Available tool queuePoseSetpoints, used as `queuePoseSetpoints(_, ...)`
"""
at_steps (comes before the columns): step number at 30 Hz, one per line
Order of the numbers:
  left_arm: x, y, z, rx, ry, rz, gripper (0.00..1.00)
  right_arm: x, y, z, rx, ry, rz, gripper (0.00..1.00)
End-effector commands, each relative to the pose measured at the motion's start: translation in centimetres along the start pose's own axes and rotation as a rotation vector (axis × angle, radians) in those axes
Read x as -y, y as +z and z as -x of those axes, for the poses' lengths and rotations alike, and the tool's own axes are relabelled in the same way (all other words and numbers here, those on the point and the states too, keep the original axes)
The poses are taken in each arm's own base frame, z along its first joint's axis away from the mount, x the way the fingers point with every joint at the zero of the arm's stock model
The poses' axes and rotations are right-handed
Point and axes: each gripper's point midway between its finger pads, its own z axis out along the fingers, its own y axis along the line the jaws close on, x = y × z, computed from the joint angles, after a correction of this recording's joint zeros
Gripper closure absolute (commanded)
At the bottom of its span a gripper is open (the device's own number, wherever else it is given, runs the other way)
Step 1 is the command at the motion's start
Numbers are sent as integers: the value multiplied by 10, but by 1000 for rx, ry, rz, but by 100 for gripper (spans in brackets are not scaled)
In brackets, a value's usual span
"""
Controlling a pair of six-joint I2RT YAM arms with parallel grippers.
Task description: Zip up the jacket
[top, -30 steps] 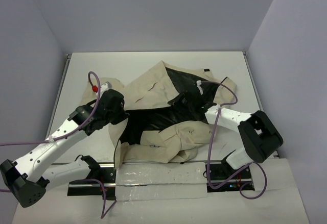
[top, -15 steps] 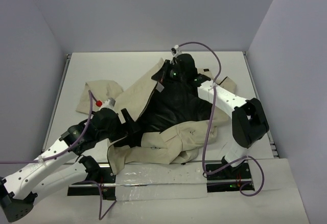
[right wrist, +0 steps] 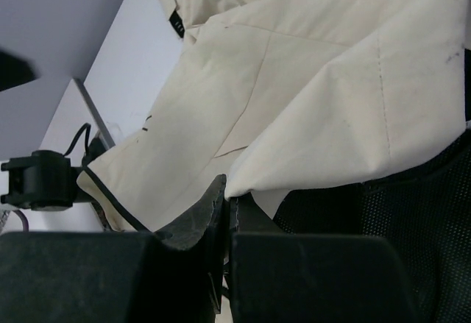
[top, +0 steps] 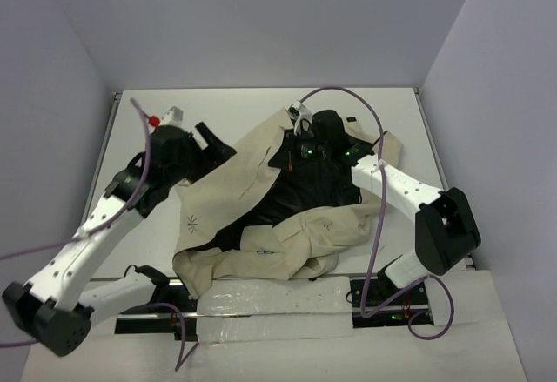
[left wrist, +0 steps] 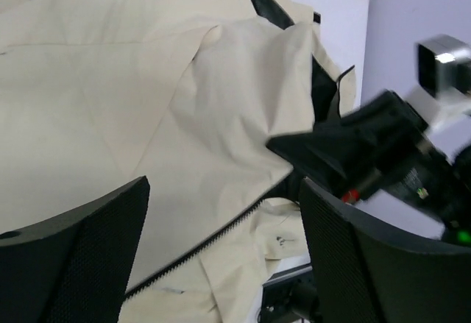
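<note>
Since half a second ago the left gripper has been raised and shifted a little toward the far side of the table, and the left panel of the jacket is being left draped over much of the black lining. Its jaws are being held wide, with nothing between them. The right gripper is being kept pinched, apparently on the cream edge by the collar. The jacket is lying crumpled at mid-table, unzipped. Panel alignment is judged to be in hand; next, the zipper teeth are needing to be brought together at the hem. Bare table is being left at the left and far sides, while the hem is lying close to the near edge.
</note>
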Motion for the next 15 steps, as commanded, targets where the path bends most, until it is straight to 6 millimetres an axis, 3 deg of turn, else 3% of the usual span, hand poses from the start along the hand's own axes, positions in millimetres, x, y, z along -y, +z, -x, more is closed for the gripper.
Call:
queuePoseSetpoints(1, 62, 31, 16, -57, 75, -217, 9, -27, -18, 14, 37, -101, 65, 100)
queuePoseSetpoints(6, 91, 73, 6, -173, 154, -336, 8, -34, -21, 14, 33, -133, 83, 100)
queuePoseSetpoints(12, 103, 103, -11, -272, 166, -479, 15, -40, -24, 16, 28, -151, 104, 100)
queuePoseSetpoints(15, 97, 121, -20, -312, 162, -464, 20, -40, -24, 16, 22, -155, 101, 100)
